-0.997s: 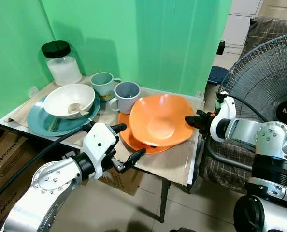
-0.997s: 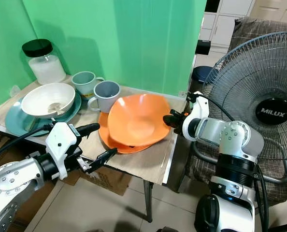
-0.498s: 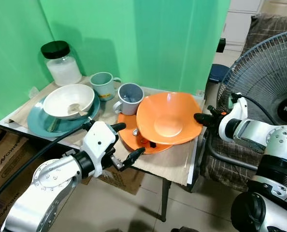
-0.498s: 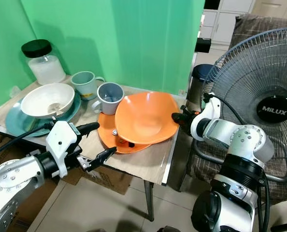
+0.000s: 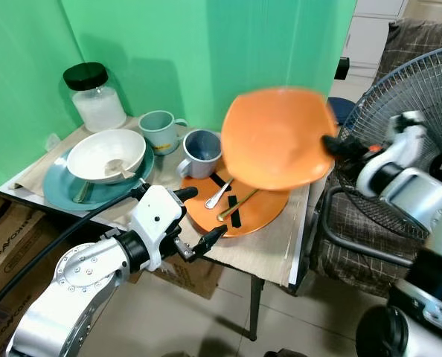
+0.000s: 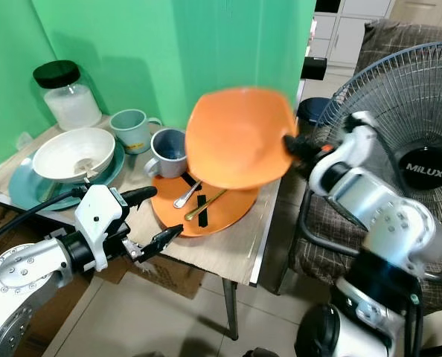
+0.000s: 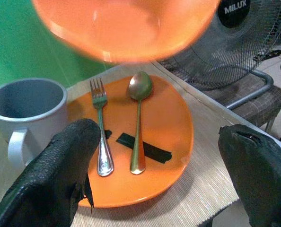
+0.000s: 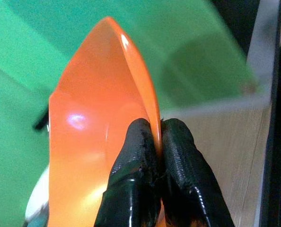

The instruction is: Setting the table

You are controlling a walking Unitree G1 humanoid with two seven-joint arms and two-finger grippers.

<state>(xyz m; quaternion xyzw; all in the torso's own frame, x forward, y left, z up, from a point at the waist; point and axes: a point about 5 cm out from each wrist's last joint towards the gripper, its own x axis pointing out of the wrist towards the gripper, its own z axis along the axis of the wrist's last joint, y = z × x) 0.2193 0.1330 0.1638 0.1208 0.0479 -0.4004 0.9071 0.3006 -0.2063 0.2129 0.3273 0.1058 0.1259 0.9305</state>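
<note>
My right gripper [image 5: 331, 143] is shut on the rim of an orange bowl [image 5: 277, 138], holding it up in the air, tilted, above the table's right end. Under it lies an orange plate [image 5: 264, 211] with a fork [image 7: 100, 125] and a spoon [image 7: 138, 116] side by side and strips of black tape. In the right wrist view its fingers [image 8: 139, 156] pinch the bowl's edge [image 8: 131, 71]. My left gripper [image 5: 199, 219] stands open at the table's front edge, just left of the plate.
A grey mug [image 5: 199, 149] and a green mug [image 5: 159, 129] stand behind the plate. At the left a white bowl [image 5: 104, 155] sits on a teal plate [image 5: 61, 190], behind it a black-lidded jar [image 5: 93, 97]. A fan [image 5: 422, 97] and a chair [image 5: 347, 245] stand right of the table.
My right gripper has lifted the orange bowl up off the plate and tipped it, uncovering the fork and spoon. The left gripper has stayed put.
</note>
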